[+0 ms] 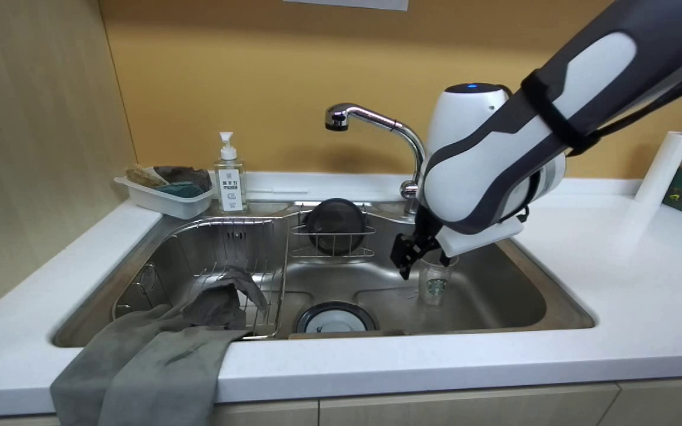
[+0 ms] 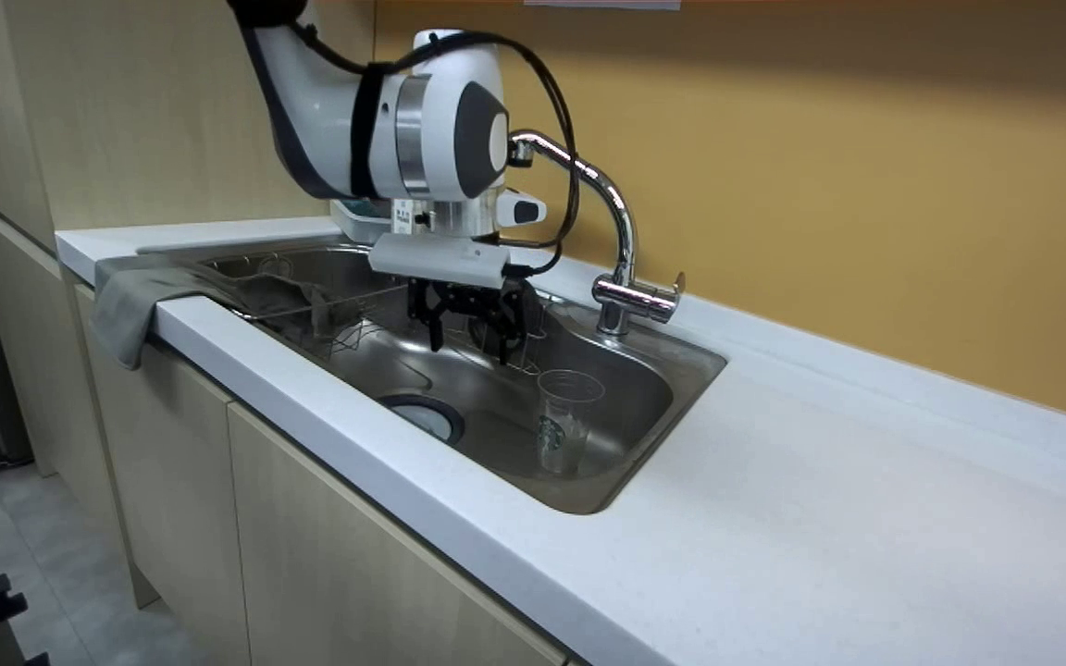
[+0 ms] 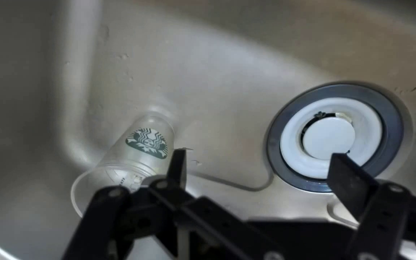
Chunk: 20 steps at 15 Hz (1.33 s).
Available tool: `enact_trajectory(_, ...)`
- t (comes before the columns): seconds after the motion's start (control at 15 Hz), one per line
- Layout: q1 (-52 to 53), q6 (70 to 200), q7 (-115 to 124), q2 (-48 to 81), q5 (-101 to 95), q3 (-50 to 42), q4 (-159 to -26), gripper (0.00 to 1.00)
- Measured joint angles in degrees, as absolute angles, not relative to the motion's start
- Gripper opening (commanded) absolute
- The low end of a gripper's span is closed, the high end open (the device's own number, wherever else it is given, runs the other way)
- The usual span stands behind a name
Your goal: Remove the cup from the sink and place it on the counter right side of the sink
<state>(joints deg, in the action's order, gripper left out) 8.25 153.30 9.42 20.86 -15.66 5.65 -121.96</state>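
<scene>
"Dark fingers (image 3: 350, 186) fill the foreground of the wrist view; they belong to my tool (image 3: 256, 169), and I have them spread wide apart."

"And the clear cup (image 3: 141, 148)?"

"Just past them. It stands upright in the sink (image 3: 208, 79), mouth up, its green print showing. One finger hides part of its rim in the wrist view, yet in an exterior view my tool is clearly apart from it."

"What lies beyond?"

"Deeper down, on the sink's floor, a round drain (image 3: 329, 139) with a dark ring and a white centre. Around the sink runs the white countertop (image 2: 829, 518)."

"And farther back?"

"At the sink's rear edge I see a pump bottle (image 1: 231, 186) and a curved chrome faucet (image 2: 624, 250). Last comes the ochre wall (image 2: 866, 185)."
</scene>
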Motion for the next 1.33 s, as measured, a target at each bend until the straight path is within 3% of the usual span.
enact_trajectory(0.47,14.08,156.57,10.24,29.57,-16.65,-0.4,-111.67,1.0)
enact_trajectory(1.33,13.29,154.75,10.01,30.73,-16.54,-3.77,-108.83,1.0)
